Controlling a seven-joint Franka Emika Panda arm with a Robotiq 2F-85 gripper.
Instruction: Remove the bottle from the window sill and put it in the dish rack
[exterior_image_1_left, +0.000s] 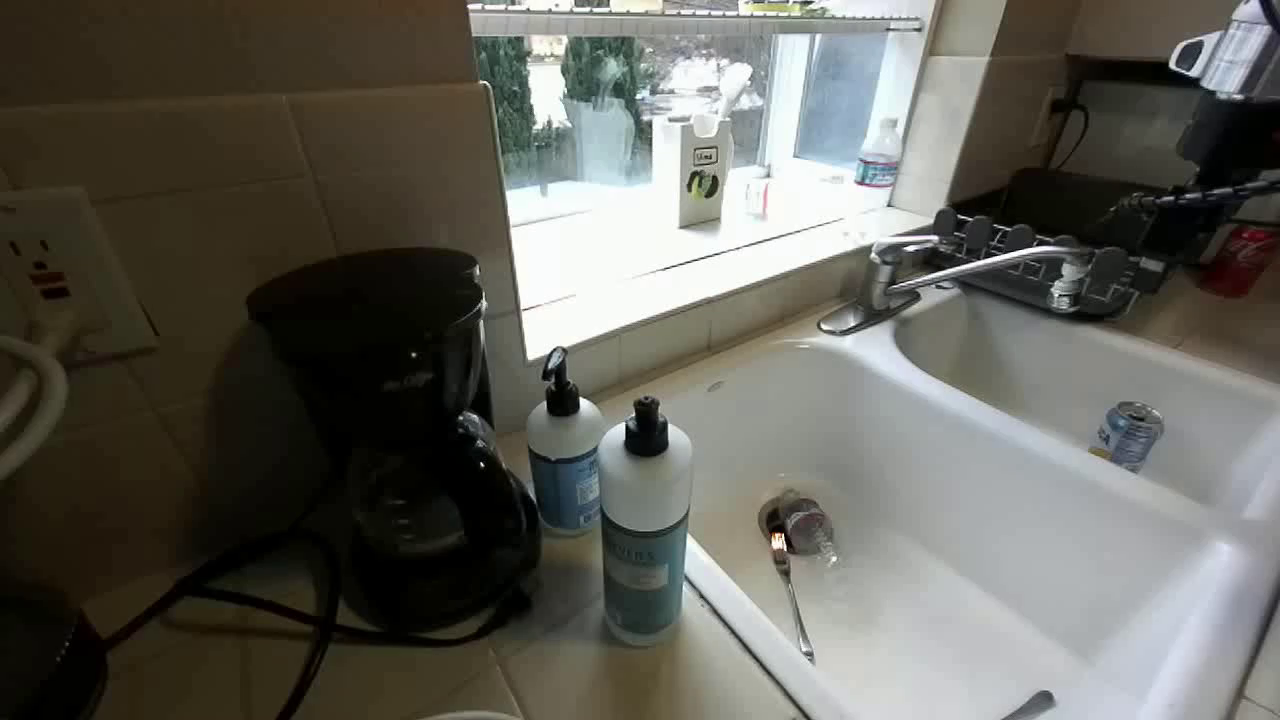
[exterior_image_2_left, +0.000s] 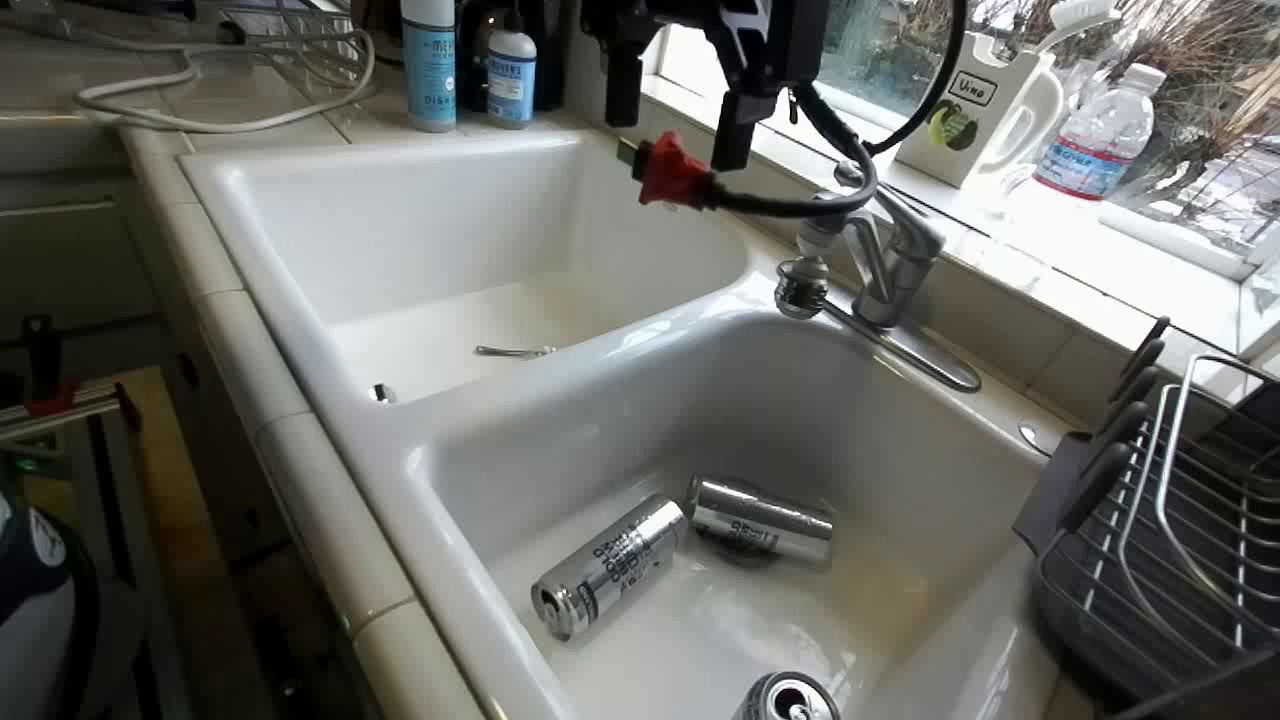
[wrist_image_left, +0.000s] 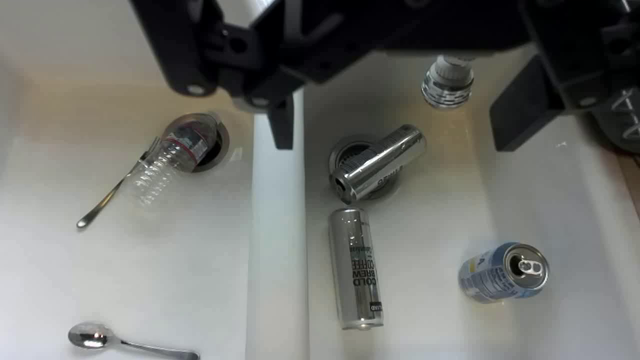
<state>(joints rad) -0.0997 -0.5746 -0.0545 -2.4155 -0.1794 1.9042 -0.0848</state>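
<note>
Pincer (exterior_image_2_left: 677, 130) above sink (exterior_image_2_left: 590, 365) — jaws apart. Bottle (exterior_image_2_left: 1095, 140) stands toward the window (exterior_image_2_left: 885, 40) from it — well off, long axis upright on the sill (exterior_image_2_left: 1060, 250).

The gripper (wrist_image_left: 393, 142) is cut off by the top of the wrist view and hides part of the faucet (wrist_image_left: 446, 86); a silver can (wrist_image_left: 380, 163) there covers some of the drain (wrist_image_left: 345, 150). In an exterior view the right edge cuts the rack (exterior_image_2_left: 1090, 640) — and the bottom edge the blue can (exterior_image_2_left: 788, 698). In an exterior view only one end of a spoon (exterior_image_1_left: 1030, 706) shows, print on the bottle (exterior_image_1_left: 878, 165) is too small to read — and a dark thing (exterior_image_1_left: 45, 655) in the lower left corner cannot be made out.
</note>
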